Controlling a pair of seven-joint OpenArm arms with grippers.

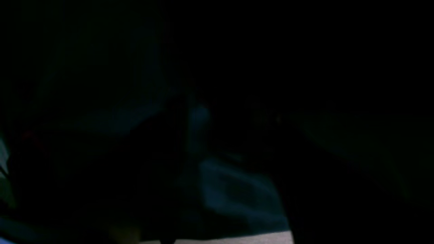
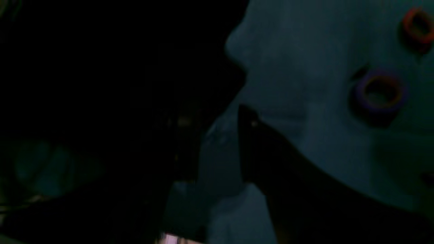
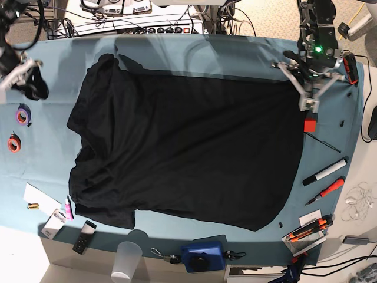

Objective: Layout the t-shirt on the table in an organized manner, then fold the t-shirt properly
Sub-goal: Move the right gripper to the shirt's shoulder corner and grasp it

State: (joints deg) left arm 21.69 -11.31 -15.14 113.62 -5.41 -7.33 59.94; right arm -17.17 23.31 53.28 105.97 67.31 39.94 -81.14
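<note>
The shirt (image 3: 188,159) is lying spread over most of the table (image 3: 235,50), plain black side up, no print showing, so it looks roughly laid out but not folded yet. Top-left corner in the base view is bunched into a little peak, and the left edge and lower-left sleeve area are wavy and wrinkled. Left gripper (image 3: 311,97) sits at the shirt's right edge up near the far corner; the jaws are partly apart, not pinching the hem, though the base view is small there and its wrist cam is nearly black. Right gripper (image 3: 32,82) hovers over bare table just beside the upper-left corner of the shirt, apart from the cloth, nothing in it as far as I can see, but whether the jaws are spread I can't tell; its wrist cam only shows dark fabric against teal plus the tape rolls (image 3: 19,130). What could go wrong, in my view: folding now would bake that bunched corner and the rumpled left side into a crooked fold. Also the markers (image 3: 324,180) and small red block (image 3: 310,125) lie close to the right hem, so dragging the cloth could snag or sweep them.
</note>
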